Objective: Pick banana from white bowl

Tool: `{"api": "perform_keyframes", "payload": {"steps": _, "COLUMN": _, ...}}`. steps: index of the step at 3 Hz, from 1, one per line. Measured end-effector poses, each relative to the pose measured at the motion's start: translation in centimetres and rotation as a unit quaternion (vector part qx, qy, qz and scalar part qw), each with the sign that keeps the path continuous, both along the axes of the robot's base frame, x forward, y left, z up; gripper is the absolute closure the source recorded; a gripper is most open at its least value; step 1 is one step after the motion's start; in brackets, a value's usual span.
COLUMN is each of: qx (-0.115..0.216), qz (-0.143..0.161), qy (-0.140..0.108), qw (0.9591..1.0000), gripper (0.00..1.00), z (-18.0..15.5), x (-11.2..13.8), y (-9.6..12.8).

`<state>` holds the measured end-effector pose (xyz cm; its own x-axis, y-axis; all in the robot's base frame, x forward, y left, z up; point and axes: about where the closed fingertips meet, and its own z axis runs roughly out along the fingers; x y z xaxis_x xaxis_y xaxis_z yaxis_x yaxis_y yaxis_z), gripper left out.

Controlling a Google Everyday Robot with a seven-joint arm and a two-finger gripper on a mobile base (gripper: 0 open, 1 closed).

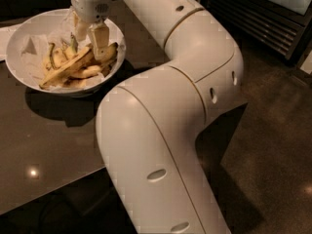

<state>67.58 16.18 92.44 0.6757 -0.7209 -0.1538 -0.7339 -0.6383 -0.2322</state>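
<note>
The white bowl (pixel 29 28) sits at the upper left on a dark table, lined with crinkled white paper. The long speckled banana (pixel 66 71) lies diagonally across it, from lower left up to the right rim. Shorter yellow bananas with greenish stems (pixel 53 57) lie behind it. My gripper (pixel 90 37) hangs straight down into the bowl over the banana's upper right half. Its fingers (pixel 101 42) are apart, with the tips at the banana's level. The banana rests in the bowl.
My thick white arm (pixel 161 130) fills the middle of the view and hides the table's right part. The dark glossy table (pixel 44 150) runs to a front edge at the lower left. A dark cabinet front (pixel 263 18) stands at the upper right, above a brown floor.
</note>
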Motion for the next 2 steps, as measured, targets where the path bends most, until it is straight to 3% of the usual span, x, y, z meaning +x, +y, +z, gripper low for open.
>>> {"api": "perform_keyframes", "payload": {"steps": 2, "qx": -0.005, "qz": 0.011, "qy": 0.002, "qw": 0.9999, "gripper": 0.41, "z": -0.83, "x": 0.51, "y": -0.04}}
